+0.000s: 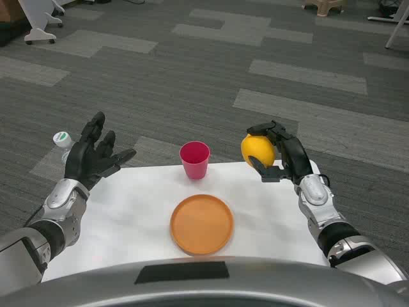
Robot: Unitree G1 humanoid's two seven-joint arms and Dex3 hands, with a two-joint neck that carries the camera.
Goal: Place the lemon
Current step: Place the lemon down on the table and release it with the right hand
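Note:
My right hand (279,153) grips a yellow lemon (257,150) and holds it in the air above the table's far right edge. An orange plate (202,224) lies flat near the middle of the white table (128,217), left of and nearer than the lemon. A pink cup (195,160) stands upright just beyond the plate, near the far edge. My left hand (94,155) hovers over the table's far left corner with its fingers spread and nothing in it.
A small white bottle with a green-marked cap (62,140) shows just behind my left hand, off the table's left corner. Grey carpet lies beyond the table, with white furniture legs (39,25) at the far left.

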